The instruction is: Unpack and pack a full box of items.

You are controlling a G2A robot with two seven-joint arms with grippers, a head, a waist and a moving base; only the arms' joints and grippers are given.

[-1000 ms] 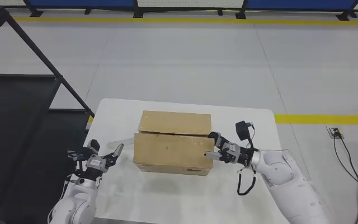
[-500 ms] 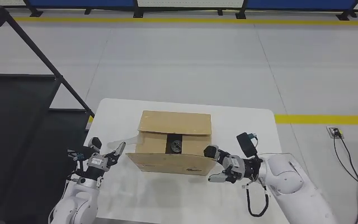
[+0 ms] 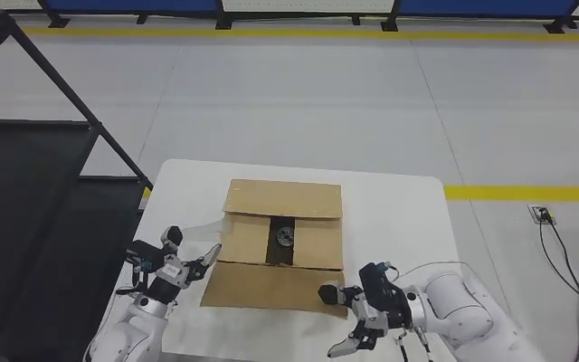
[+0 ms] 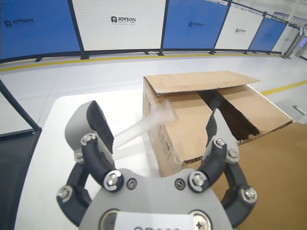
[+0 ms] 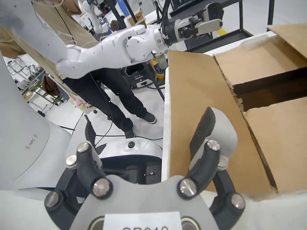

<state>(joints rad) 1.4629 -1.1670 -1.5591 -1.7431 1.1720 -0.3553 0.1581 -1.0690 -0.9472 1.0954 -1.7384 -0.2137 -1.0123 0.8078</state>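
As box (image 3: 282, 226) long axis runs left-right, left gripper (image 3: 191, 246), jaws apart, sits beside its left end; right gripper (image 3: 335, 322), also apart, off near flap's (image 3: 271, 288) right corner.

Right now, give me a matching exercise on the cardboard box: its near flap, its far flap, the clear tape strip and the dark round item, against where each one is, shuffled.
Things
1. near flap
2. far flap
3. clear tape strip
4. dark round item

Places
A. inside the cardboard box, seen through the gap between the inner flaps
B. sticking out from the box's side
C. folded out toward the robot
D. lying across the box top

Pairs: 1-C, 2-D, 3-B, 4-A
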